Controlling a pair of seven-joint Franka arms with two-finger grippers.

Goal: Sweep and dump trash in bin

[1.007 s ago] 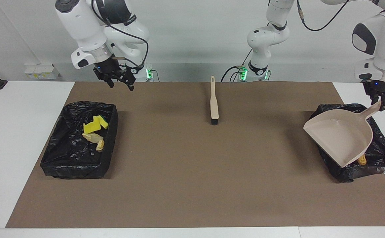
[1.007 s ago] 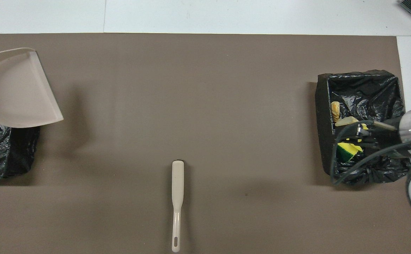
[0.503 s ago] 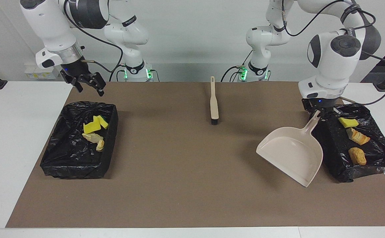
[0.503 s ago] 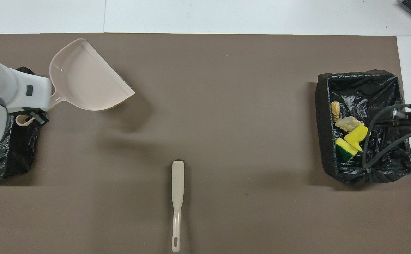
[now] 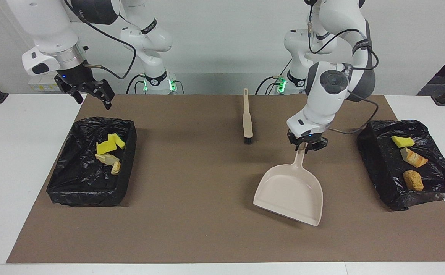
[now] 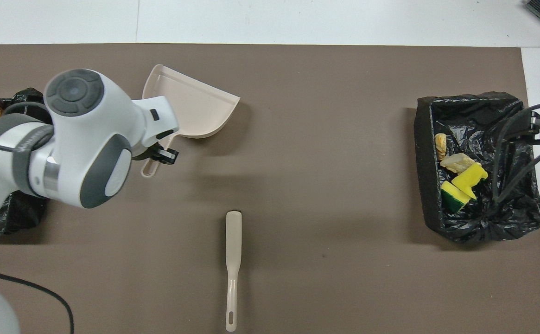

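You've got a brown mat (image 5: 207,214) on the white counter (image 5: 16,152). Right gripper (image 5: 92,93) hangs wide open, holding nothing, over the bin (image 5: 88,187) with four bits of trash (image 5: 109,149). Left gripper (image 5: 305,145) is clamped on the dustpan (image 5: 289,193) handle mid-mat. The other bin (image 5: 379,168) holds, I think, three trash pieces (image 5: 411,160).

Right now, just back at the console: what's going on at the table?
The left gripper, jaws shut on the dustpan handle, holds the empty pan over the mat. All the trash that shows lies in the two bins: three bits in the left arm's bin, four in the right arm's bin. The brush lies unheld, nearer the robots. The right gripper waits, open, above its bin.
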